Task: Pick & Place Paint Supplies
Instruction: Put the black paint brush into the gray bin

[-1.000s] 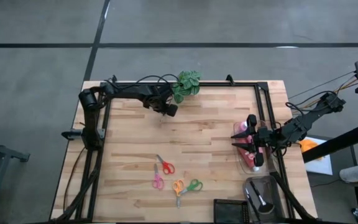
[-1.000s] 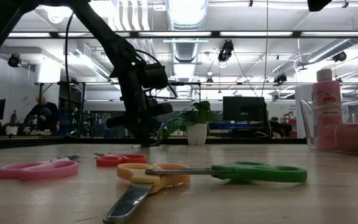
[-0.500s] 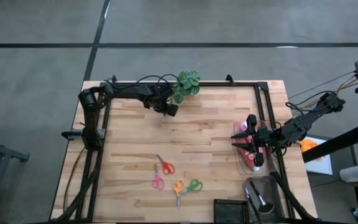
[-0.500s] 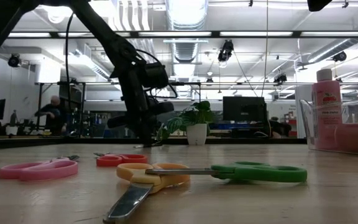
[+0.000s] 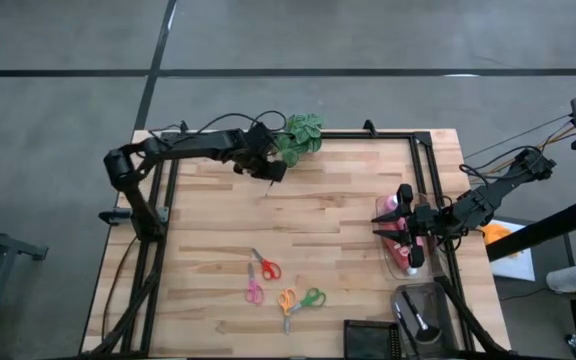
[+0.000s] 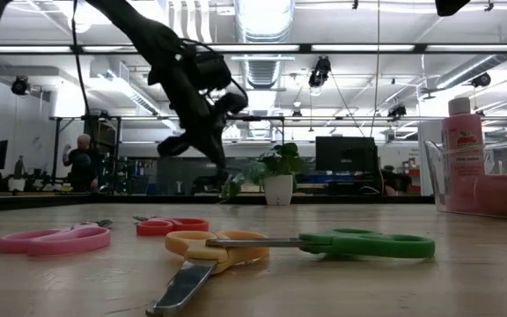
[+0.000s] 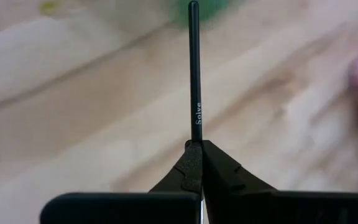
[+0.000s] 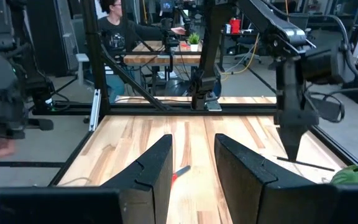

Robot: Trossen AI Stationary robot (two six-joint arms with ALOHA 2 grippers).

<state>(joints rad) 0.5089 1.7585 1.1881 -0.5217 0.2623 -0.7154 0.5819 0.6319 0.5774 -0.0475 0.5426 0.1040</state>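
Left tool (image 5: pixel 271 172) sits at about 11 o'clock on the tabletop (image 5: pixel 328 230), just beside the plant (image 5: pixel 300 133). Its jaws are pinched fully together on a thin dark brush (image 7: pixel 194 74); in the left wrist view the handle sticks straight out from between the fingertips (image 7: pixel 191 163). In the low view the same tool (image 6: pixel 223 176) hangs raised above the wood, tilted, in front of the potted plant (image 6: pixel 275 173). In the right wrist view the brush (image 8: pixel 304 163) shows as a thin dark line at the tip of the left tool (image 8: pixel 291 149), angled low near the wood.

Right tool (image 5: pixel 405 227) is at 3 o'clock, over a clear bin (image 5: pixel 400 262) at the tabletop's right edge. Its fingers (image 8: pixel 154 168) stand partly apart with nothing between them. Pink bottles (image 5: pixel 398 215) lie in that bin under the tool; in the low view a pink bottle (image 6: pixel 461 150) with a white cap stands upright in the clear bin (image 6: pixel 438 180).

A second clear container (image 5: pixel 420 312) at 5 o'clock holds dark brushes (image 5: pixel 413 318).

Scissors at 6 o'clock: red (image 5: pixel 264 266), pink (image 5: pixel 254 292), orange (image 5: pixel 287 300), green (image 5: pixel 311 298).

A person (image 8: pixel 114 25) sits in the room beyond the tabletop.
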